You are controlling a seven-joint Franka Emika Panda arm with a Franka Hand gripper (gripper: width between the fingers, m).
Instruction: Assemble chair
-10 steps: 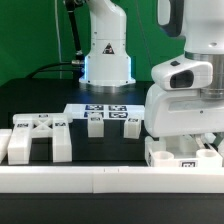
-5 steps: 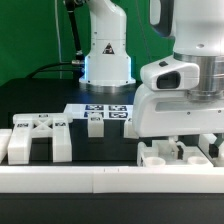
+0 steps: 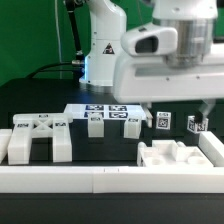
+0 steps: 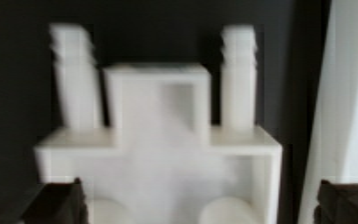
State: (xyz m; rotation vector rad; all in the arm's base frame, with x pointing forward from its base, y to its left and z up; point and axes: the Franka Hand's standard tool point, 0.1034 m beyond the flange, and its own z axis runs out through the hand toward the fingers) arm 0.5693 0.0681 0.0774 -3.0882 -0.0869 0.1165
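Observation:
A white chair part (image 3: 172,155) lies flat on the black table at the exterior view's right, its two pegs (image 3: 162,122) pointing away. My gripper (image 3: 176,114) hangs just above it, open, with nothing between the fingers. In the wrist view the same part (image 4: 158,130) fills the picture with both pegs showing. The dark fingertips (image 4: 51,205) stand off either side of its wide end, and the gripper (image 4: 197,212) holds nothing. Another chair part (image 3: 35,138), a bracket-shaped block with tags, stands at the exterior view's left. Two short white pieces (image 3: 96,125) stand near the middle.
The marker board (image 3: 82,109) lies flat behind the short pieces. A long white rail (image 3: 100,178) runs along the table's front edge. The arm's white base (image 3: 105,55) rises at the back, in front of a green backdrop.
The gripper was shut low on the right-hand chair part. It has opened, let the part go and risen; the part now lies uncovered on the table.

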